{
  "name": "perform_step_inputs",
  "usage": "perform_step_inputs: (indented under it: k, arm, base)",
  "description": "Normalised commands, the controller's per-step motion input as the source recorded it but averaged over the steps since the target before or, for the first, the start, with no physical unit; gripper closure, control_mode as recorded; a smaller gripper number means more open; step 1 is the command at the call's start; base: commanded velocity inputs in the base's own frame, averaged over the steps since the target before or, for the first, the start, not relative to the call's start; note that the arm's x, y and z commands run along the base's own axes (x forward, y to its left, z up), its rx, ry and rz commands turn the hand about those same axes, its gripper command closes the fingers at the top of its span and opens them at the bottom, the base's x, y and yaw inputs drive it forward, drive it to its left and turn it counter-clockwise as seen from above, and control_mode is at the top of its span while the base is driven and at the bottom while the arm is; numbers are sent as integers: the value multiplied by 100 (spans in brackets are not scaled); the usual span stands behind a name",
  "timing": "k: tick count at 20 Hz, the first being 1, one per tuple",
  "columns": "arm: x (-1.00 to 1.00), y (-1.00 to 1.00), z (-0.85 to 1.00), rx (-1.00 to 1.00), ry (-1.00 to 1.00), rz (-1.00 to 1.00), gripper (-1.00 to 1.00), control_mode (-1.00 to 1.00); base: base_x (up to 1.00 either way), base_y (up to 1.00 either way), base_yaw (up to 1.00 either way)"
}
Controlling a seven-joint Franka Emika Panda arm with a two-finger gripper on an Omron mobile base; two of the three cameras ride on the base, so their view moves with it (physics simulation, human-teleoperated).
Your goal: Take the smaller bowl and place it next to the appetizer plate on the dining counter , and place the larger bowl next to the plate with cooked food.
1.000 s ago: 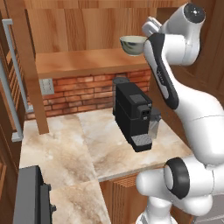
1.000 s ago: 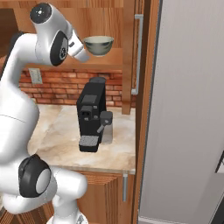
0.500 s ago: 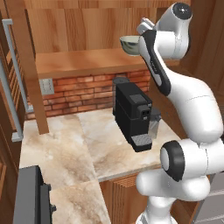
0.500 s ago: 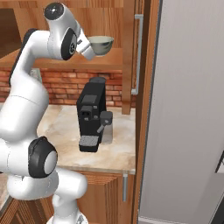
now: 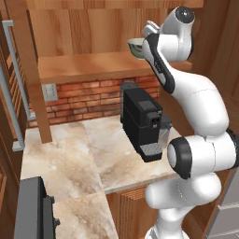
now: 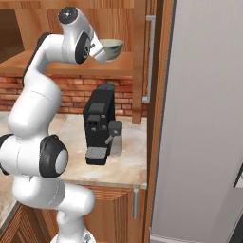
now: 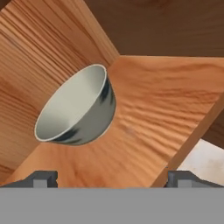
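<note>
Evidently the white arm has swung nearer the wooden shelf (image 5: 93, 65) over the last second: its upper links stood clear of the small, deep, pale grey-green ceramic bowl (image 7: 75, 106) a second ago and now crowd it in both base views. The bowl itself has kept its place on the shelf, above the black coffee machine (image 5: 141, 120) standing on the beige marble counter (image 5: 70, 158). This reads as the closing phase of the reach for the smaller bowl; neither carry has begun.

Hand view: the gripper (image 7: 111, 180) stands with its jaws spread to their widest and nothing between them. The bowl lies ahead of the gripper at about 11 o'clock, apart from both fingertips (image 7: 43, 178), in the shelf's back corner, its cream inside turned toward the camera because the hand is rolled. Whether it touches the side wall cannot be told.

Right base view: the bowl (image 6: 112, 48) appears at 3 o'clock of the hand, just beside it.

A grasp would likely need the jaws brought across the rim, one finger inside.
</note>
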Motion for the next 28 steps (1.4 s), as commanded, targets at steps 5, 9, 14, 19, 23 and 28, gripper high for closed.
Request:
perform_step_inputs:
  k: [5,9,14,19,23,28]
  arm:
    - [38,-2,0,0,0,-3,-100,-100]
    - [34,-3,-6,0,1,-3,-100,-100]
    - [37,-3,-15,0,6,-3,-100,-100]
    - [41,0,-7,0,6,-4,-100,-100]
    - [40,0,-1,0,3,-5,-100,-100]
    - [29,0,0,0,1,-5,-100,-100]
  base:
    - [0,0,0]
    - [0,0,0]
    - [0,0,0]
    - [0,0,0]
    - [0,0,0]
    - [0,0,0]
